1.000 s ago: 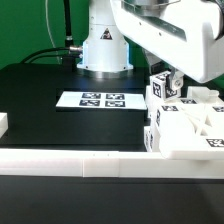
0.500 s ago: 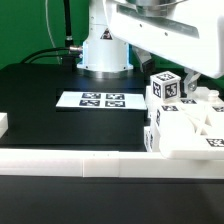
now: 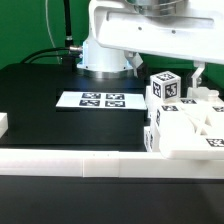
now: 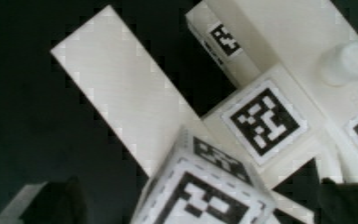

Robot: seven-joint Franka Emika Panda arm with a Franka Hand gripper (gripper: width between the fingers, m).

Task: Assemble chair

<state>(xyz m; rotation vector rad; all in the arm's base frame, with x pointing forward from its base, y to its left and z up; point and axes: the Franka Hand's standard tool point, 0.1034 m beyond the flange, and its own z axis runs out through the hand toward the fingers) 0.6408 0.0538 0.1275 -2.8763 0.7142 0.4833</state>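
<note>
The chair (image 3: 185, 120) is a cluster of white blocky parts with black-and-white tags at the exterior view's right, against the front wall. One square post (image 3: 167, 88) stands upright on it, showing a tag. My gripper (image 3: 168, 70) hangs just above that post, open, with one dark finger (image 3: 137, 66) on each side and the post's top between them. In the wrist view the post's tagged end (image 4: 220, 195) fills the space between the two dark fingertips (image 4: 51, 200), and further tagged chair faces (image 4: 265, 115) lie beyond it.
The marker board (image 3: 100, 100) lies flat mid-table. A long low white border wall (image 3: 80, 160) runs along the front, with a short white block (image 3: 3, 125) at the exterior view's left. The robot base (image 3: 105, 50) stands behind.
The gripper was shut on the post a second ago. It has opened wide and let go of the post; the post stays upright on the chair.
</note>
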